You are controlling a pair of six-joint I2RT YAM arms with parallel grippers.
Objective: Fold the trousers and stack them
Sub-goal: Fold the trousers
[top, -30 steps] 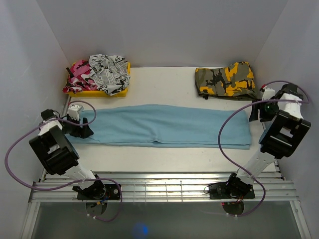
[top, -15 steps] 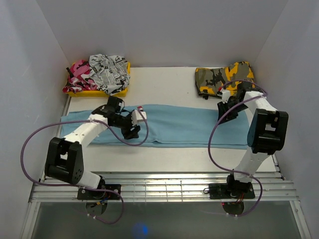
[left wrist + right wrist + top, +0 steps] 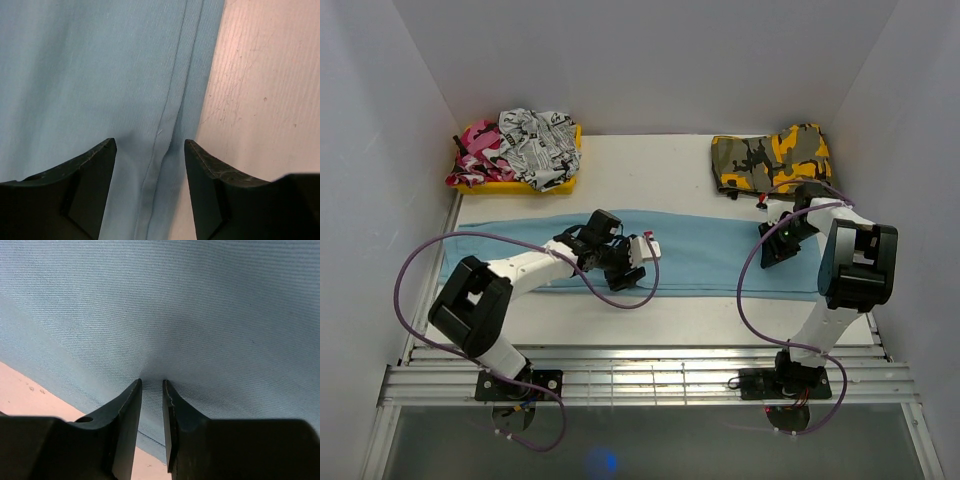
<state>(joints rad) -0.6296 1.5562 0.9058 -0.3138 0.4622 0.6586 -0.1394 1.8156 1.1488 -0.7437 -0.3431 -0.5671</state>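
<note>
The light-blue trousers (image 3: 710,255) lie flat and long across the table, left to right. My left gripper (image 3: 632,273) is low over their front edge near the middle. In the left wrist view it (image 3: 150,150) is open, its jaws straddling the trousers' (image 3: 75,75) seam and edge, with bare table (image 3: 265,90) to the right. My right gripper (image 3: 773,250) is pressed onto the right part of the trousers. In the right wrist view it (image 3: 152,383) is nearly closed, with a pucker of the cloth (image 3: 200,300) pinched between the tips.
A yellow tray (image 3: 555,183) with crumpled pink and black-and-white clothes stands at the back left. A folded orange camouflage garment (image 3: 770,160) lies at the back right. White walls close in both sides. A slatted rail (image 3: 640,375) runs along the front.
My left arm has swung from the trousers' left end to their front edge near the middle. My right gripper has come from the right wall down onto the cloth and closed.
</note>
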